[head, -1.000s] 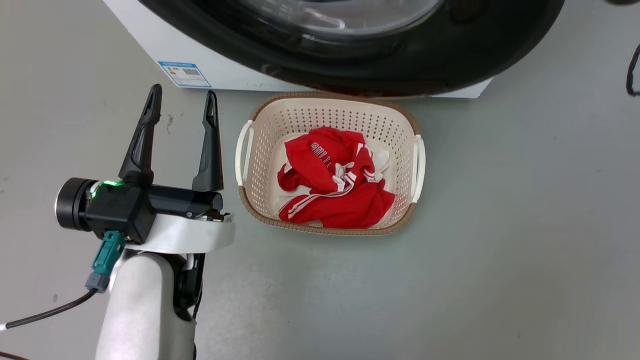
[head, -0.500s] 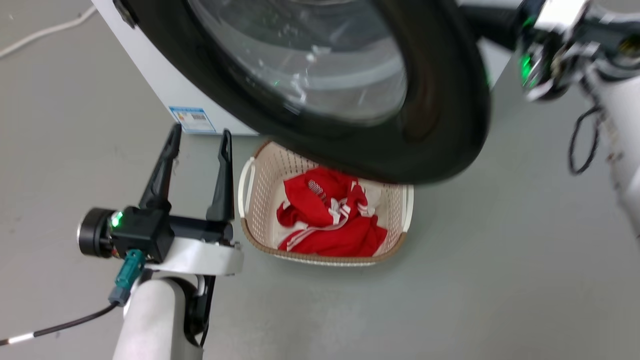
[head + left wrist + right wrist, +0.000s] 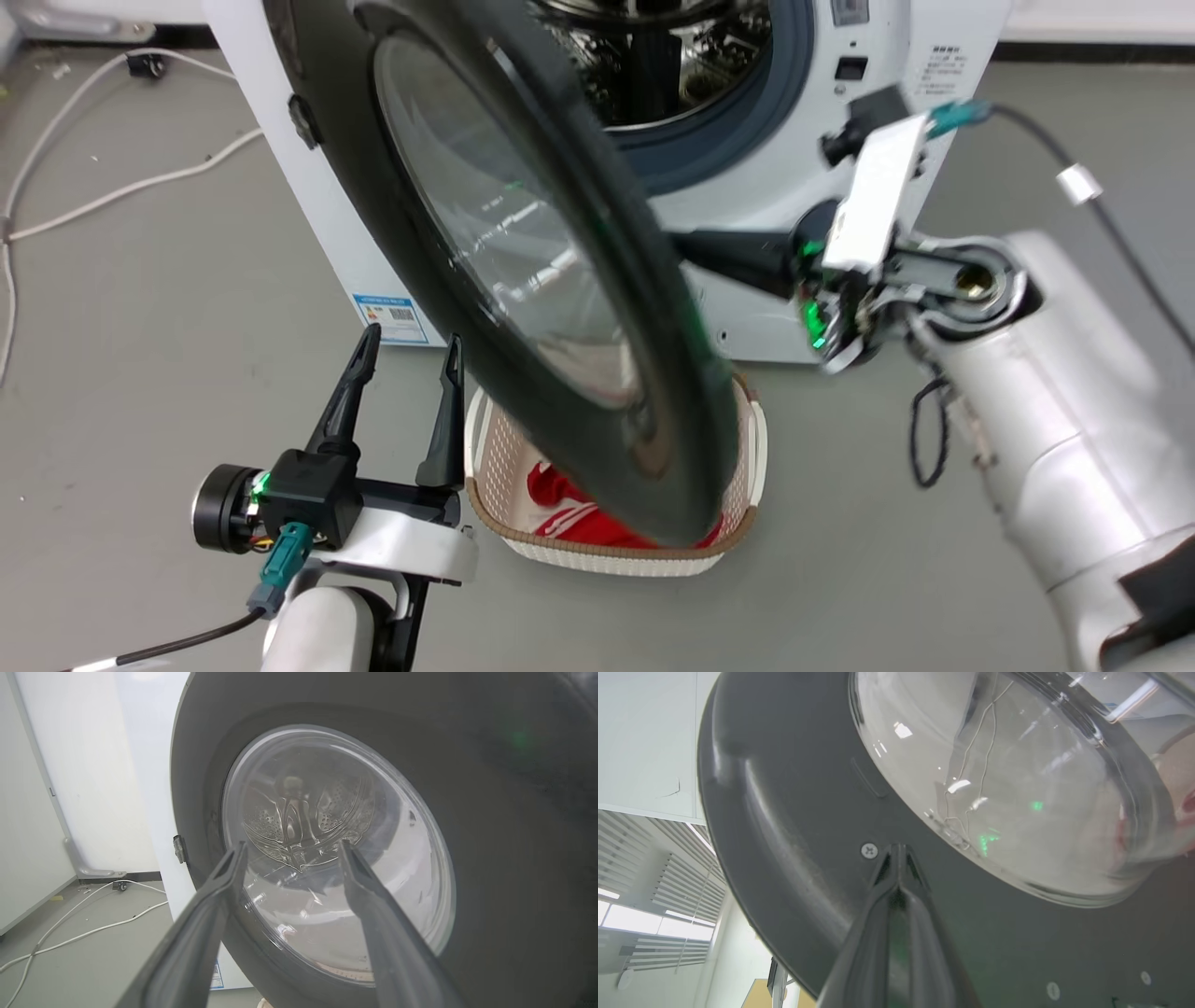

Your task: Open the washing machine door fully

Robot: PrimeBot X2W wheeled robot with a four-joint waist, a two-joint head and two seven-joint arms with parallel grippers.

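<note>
In the lower left of the head view, the left gripper (image 3: 413, 343) is nearest. Its two dark fingers are spread apart and point up the frame, and nothing is between them. In the left wrist view they point toward the outer glass of the door without touching it.

Just beside this gripper, in the lower centre, a cream basket (image 3: 597, 553) with many small holes and a brown rim stands on the grey floor. A crumpled red garment with white stripes (image 3: 560, 495) lies inside it; the door hides a part of it.

The washing machine door (image 3: 523, 280) crosses the middle of the frame from upper left to lower centre. It stands partly open, hinged on the left side of the machine, with its lower edge above the basket.

Behind the door, from the right side of the frame, comes the right gripper (image 3: 896, 851). Its fingers are pressed together, with nothing between them, and the tips touch the dark inner side of the door near a screw (image 3: 869, 850).

Farther, at the top, the washing machine (image 3: 775, 168) is white, with a grey gasket (image 3: 738, 131) around the steel drum (image 3: 653, 56). The drum looks empty. A blue label (image 3: 392, 315) is low on its front. White cables (image 3: 93, 191) lie on the floor in the upper left.
</note>
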